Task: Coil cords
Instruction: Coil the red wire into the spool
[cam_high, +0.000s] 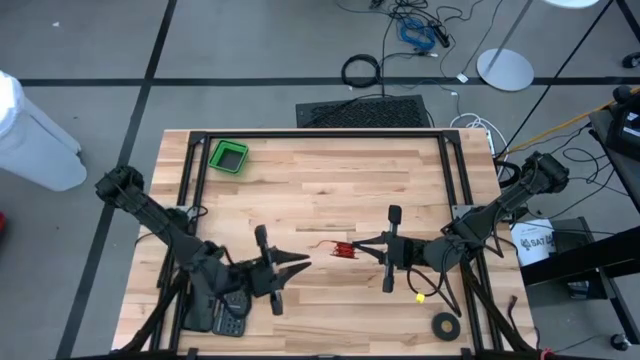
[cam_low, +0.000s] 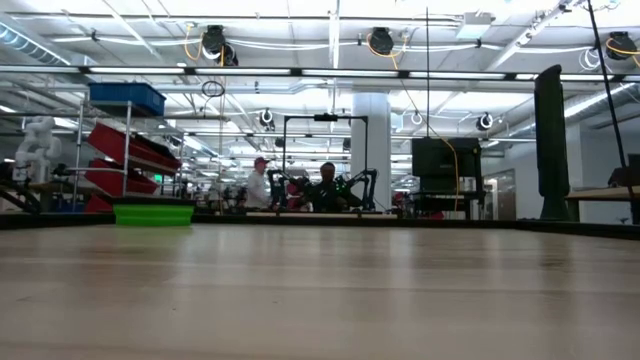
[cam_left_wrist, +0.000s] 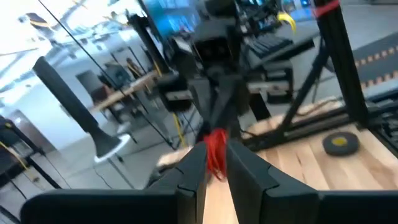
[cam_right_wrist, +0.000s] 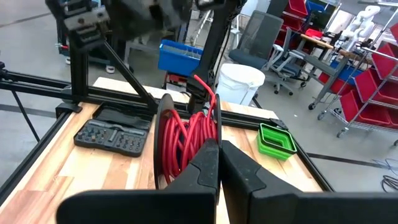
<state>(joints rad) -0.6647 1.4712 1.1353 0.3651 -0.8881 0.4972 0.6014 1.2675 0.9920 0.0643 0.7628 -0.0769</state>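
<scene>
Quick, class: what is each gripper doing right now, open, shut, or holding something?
Left gripper: slightly open, holding nothing, facing the cord.
Right gripper: shut on the cord.

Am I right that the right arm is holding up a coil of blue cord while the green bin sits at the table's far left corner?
Not quite: the cord is red with black, not blue. The right wrist view shows the coil pinched in the right gripper's shut jaws. The green bin does sit at the table's far left corner, as the high view shows.
</scene>
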